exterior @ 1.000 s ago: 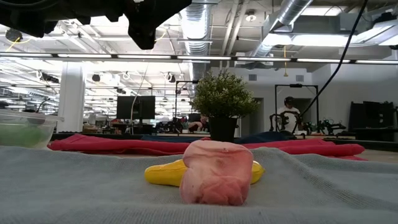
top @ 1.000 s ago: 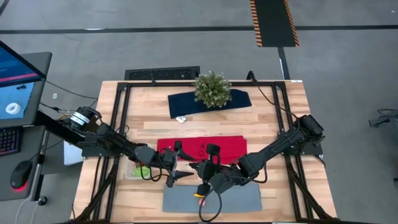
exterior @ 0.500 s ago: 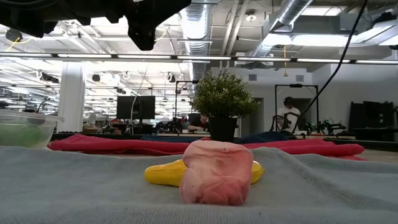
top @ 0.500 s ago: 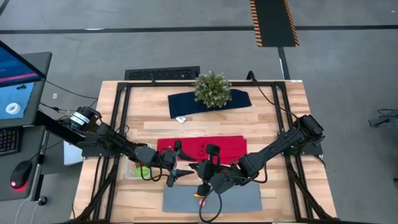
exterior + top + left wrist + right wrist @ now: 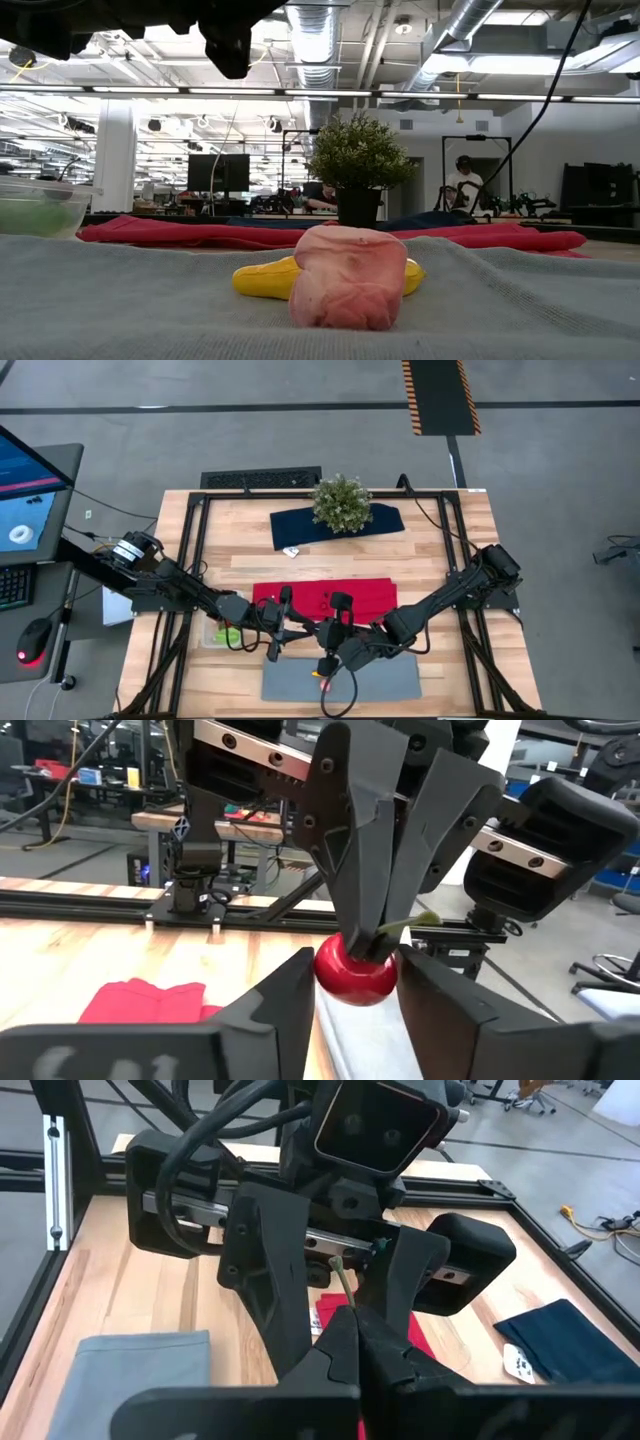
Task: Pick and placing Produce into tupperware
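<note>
Since the earlier high view, the left gripper (image 5: 287,637) has drawn its fingers in from a wide V to a narrower gap. Left wrist view: its two dark fingers (image 5: 290,995) sit either side of a red round toy fruit w/ green stem (image 5: 357,970), close to it; contact can't be told. That fruit hangs from the right gripper (image 5: 385,925), whose fingers are pinched together on the stem. Right wrist view shows those fingertips (image 5: 350,1335) meeting on the thin green stem. High view: both arms reach in from the frame's sides and meet at centre-bottom, above the near edge of a red cloth (image 5: 365,592) and a grey mat (image 5: 390,678). Tupperware (image 5: 213,633), clear w/ green produce inside, sits lower left, beside the left arm. Low view: pink toy (image 5: 350,277) and yellow toy (image 5: 262,279) lie on the mat, centre frame. No legible writing.
</note>
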Controlling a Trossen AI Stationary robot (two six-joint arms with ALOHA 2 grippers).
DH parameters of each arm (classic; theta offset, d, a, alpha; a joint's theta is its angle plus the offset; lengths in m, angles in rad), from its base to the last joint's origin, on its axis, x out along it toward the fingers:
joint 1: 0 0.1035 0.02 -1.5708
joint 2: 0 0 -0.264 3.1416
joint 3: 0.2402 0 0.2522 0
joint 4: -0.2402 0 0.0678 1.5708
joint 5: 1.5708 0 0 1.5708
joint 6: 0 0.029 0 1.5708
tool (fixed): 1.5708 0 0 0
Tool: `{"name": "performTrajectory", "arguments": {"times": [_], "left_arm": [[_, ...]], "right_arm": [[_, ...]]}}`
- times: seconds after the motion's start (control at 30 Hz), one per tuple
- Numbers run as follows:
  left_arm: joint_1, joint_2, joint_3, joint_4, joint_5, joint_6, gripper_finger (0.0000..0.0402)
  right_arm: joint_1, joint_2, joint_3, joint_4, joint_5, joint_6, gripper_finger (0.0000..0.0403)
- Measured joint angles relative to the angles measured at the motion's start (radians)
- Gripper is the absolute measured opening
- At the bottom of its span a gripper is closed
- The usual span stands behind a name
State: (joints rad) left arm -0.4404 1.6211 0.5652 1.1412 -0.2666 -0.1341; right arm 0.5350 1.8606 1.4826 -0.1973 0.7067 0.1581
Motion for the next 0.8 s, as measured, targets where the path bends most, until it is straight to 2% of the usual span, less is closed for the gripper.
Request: {"name": "performTrajectory", "arguments": {"times": [0.27, 0.57, 0.8], "left_arm": [[0.0, 0.0, 0.0, 0.015, 0.0, 0.0, 0.0095], [0.0, 0.0, 0.0, 0.018, 0.0, -0.001, 0.0097], [0.0, 0.0, 0.0, 0.018, -0.007, -0.003, 0.0097]], "right_arm": [[0.0, -0.001, 0.001, 0.004, 0.0, -0.001, 0.0009], [0.0, -0.002, 0.001, 0.004, 0.0, -0.002, 0.0011], [0.0, -0.002, 0.001, 0.003, -0.001, -0.014, 0.0077]]}}
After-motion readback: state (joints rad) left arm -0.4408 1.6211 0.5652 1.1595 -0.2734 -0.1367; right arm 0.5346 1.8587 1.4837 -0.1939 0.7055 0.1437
